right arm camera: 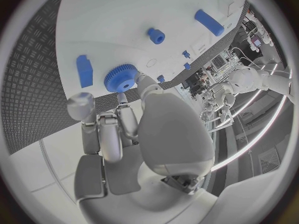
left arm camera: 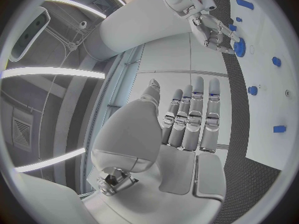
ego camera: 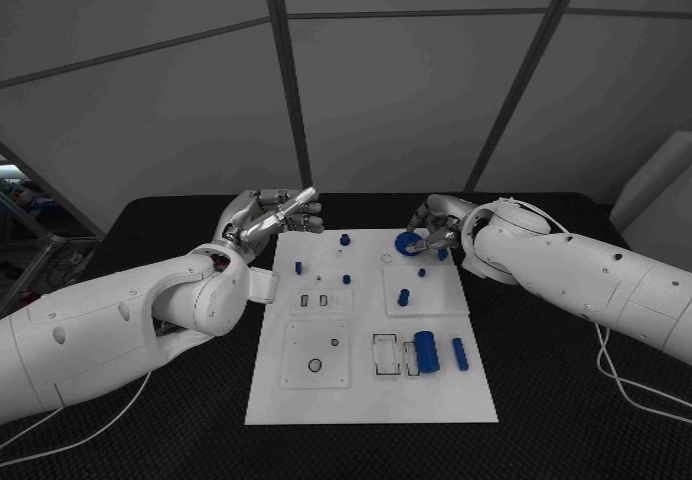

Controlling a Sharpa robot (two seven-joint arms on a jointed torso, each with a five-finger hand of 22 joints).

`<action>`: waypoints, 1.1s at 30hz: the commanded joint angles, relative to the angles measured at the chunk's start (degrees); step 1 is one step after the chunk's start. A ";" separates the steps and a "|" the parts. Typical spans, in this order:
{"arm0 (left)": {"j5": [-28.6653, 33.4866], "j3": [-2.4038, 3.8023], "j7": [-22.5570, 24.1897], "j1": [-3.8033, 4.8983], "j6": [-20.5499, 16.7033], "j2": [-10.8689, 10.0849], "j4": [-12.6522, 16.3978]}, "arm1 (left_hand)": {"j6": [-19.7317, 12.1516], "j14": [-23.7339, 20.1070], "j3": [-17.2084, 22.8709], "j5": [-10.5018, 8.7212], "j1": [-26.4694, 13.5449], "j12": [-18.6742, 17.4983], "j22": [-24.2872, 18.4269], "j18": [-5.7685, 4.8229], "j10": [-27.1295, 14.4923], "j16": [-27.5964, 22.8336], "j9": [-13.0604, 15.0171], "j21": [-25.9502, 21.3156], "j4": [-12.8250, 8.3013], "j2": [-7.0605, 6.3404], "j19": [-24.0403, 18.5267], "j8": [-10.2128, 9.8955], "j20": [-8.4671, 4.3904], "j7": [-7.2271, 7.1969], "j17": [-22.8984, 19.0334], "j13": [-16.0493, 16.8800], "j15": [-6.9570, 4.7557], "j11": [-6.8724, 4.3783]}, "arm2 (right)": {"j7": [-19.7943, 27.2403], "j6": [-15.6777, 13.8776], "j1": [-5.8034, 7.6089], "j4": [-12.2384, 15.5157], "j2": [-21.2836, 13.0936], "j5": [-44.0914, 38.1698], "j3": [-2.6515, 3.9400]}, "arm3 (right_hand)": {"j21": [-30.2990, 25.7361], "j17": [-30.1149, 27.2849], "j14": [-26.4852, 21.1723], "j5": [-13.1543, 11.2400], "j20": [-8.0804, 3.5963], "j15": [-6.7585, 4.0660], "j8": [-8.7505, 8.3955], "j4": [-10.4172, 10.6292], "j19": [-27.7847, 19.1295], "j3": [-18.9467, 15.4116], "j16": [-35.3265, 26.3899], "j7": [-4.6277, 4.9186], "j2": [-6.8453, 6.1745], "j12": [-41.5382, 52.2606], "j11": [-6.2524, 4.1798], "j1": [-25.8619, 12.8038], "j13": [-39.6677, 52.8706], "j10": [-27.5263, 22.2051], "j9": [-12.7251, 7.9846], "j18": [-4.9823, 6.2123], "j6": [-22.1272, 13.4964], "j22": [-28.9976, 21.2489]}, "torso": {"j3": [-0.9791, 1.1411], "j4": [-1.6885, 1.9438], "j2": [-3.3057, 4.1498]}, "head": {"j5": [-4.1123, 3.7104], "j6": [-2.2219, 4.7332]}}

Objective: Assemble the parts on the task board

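Step in hand: we read it as gear placement. Right hand (ego camera: 437,232) pinches blue gear (right arm camera: 121,77) at far right of task board (ego camera: 368,395); gear toothed, disc-shaped, centre bore, sits at board surface. We cannot tell if seated on a post.

Left hand (ego camera: 270,219) hovers off board's far left corner, fingers (left arm camera: 196,109) loosely extended, grasping nothing.

Next move, our judgement: align bore, press down, release.

Board smooth matte white, shallow recesses. Blue cylinder (ego camera: 427,351) near right, smooth. Desk (ego camera: 144,440) black, textured.
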 commanded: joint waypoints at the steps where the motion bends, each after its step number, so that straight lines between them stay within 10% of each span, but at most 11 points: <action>1: -0.31 0.06 0.24 0.10 0.51 0.02 0.03 | -0.01 -0.36 -0.36 -0.08 -0.28 -0.29 -0.06 2.85 -0.38 -0.35 -0.04 0.33 0.00 0.38 -0.22 -0.39 0.35 0.16 0.05 -0.02 0.21 -0.09 | -0.59 1.70 0.10 -0.18 0.14 0.07 0.02 | 0.31 13.57 5.50 0.26 0.17 0.15 0.39 0.12 0.39 0.34 0.17 0.01 0.29 0.38 0.02 0.20 0.10 0.48 0.07 -1.04 0.29 0.07 | 0.02 -0.01 0.01 | -0.04 -0.03; 23: -0.31 0.06 0.24 0.10 0.45 0.01 0.05 | -0.01 -0.36 -0.36 -0.08 -0.28 -0.29 -0.06 2.85 -0.38 -0.35 -0.04 0.33 0.00 0.38 -0.22 -0.39 0.35 0.16 0.05 -0.02 0.21 -0.09 | -1.47 3.59 0.10 -0.74 0.59 -0.66 0.00 | 1.37 14.25 5.66 -0.34 -0.25 -0.46 2.43 -0.42 0.92 1.65 0.42 -1.05 2.94 3.08 -0.84 -0.47 3.45 2.75 0.42 -1.22 5.64 1.56 | 0.05 0.01 0.05 | -0.04 -0.34; 33: -0.31 0.06 0.20 0.10 0.48 0.02 -0.01 | -0.01 -0.36 -0.36 -0.08 -0.28 -0.29 -0.06 2.85 -0.38 -0.35 -0.04 0.33 0.00 0.38 -0.22 -0.39 0.35 0.16 0.05 -0.02 0.21 -0.09 | 0.49 -3.93 0.08 -0.23 0.58 -4.13 0.00 | 1.85 14.32 5.67 -1.96 -1.65 -2.04 3.29 -2.30 1.16 4.76 0.44 -3.07 4.96 3.95 -2.62 0.68 4.80 3.88 1.15 -1.34 11.05 2.28 | 0.06 -0.04 0.03 | -0.04 -0.17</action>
